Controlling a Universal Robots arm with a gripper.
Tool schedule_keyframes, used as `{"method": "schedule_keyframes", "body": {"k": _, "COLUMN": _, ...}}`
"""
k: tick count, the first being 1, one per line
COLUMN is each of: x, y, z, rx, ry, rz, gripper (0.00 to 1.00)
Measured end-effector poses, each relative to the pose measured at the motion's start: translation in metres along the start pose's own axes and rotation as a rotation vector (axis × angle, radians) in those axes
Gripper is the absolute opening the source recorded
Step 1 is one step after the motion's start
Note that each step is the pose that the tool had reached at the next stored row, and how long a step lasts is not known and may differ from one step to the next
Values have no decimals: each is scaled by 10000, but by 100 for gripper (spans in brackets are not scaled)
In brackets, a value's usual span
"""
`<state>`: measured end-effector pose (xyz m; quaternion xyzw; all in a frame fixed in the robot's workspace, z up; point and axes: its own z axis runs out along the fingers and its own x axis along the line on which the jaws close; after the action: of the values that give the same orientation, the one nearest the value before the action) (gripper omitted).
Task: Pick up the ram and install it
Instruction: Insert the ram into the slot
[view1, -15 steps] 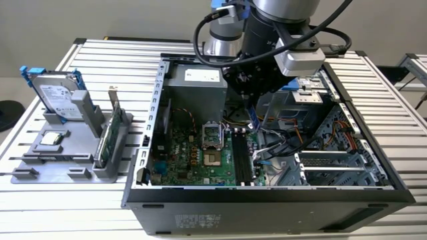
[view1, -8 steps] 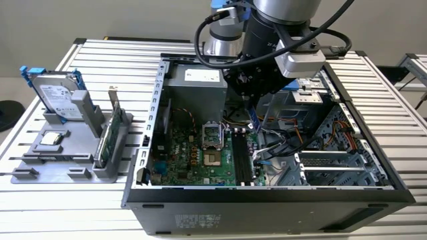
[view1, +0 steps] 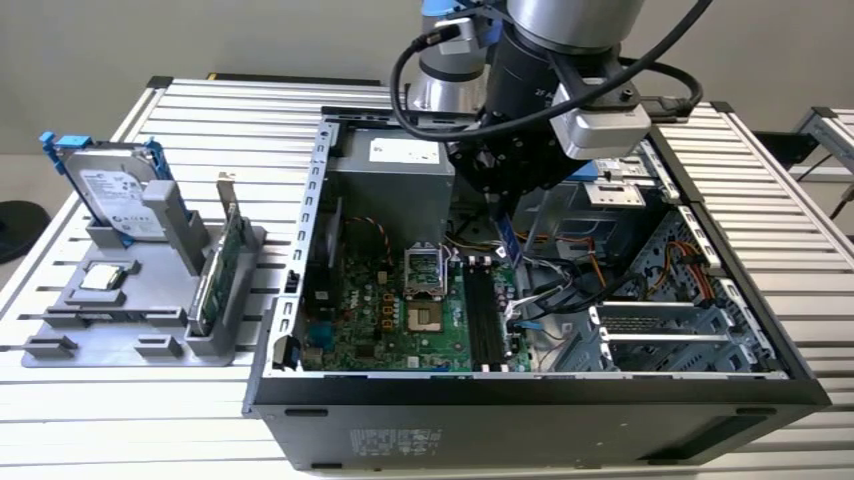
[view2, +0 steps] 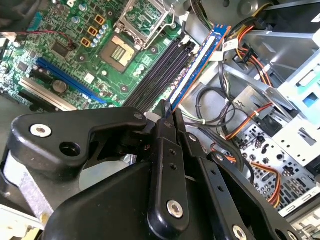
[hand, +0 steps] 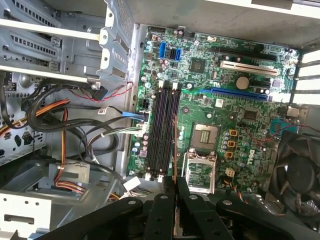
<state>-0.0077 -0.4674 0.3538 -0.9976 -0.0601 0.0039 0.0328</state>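
Note:
My gripper (view1: 505, 208) hangs inside the open computer case (view1: 300, 300), shut on the ram (view1: 509, 245). The ram is a narrow blue stick held on edge. In the second wrist view the ram (view2: 200, 62) runs out from between my black fingers (view2: 167, 150), alongside the black memory slots (view2: 160, 75). In the first wrist view it shows edge-on as a thin line (hand: 175, 145) over the slots (hand: 162, 130), beside the open processor socket (hand: 206, 135). From the exterior view the stick hangs above the slots (view1: 483, 315) on the green motherboard (view1: 374, 310), apart from them.
A grey fixture (view1: 80, 330) at the exterior view's left holds a silver hard drive (view1: 118, 190) with blue rails, a green card (view1: 214, 265) and a small chip (view1: 104, 278). Loose cables (view1: 561, 285) and drive cages (view1: 667, 330) crowd the case beside the slots.

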Motion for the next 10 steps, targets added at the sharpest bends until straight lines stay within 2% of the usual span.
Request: {"method": "schedule_keyframes", "body": {"k": 10, "x": 8, "y": 4, "z": 40, "rx": -11, "ry": -1, "rz": 1, "gripper": 0}}
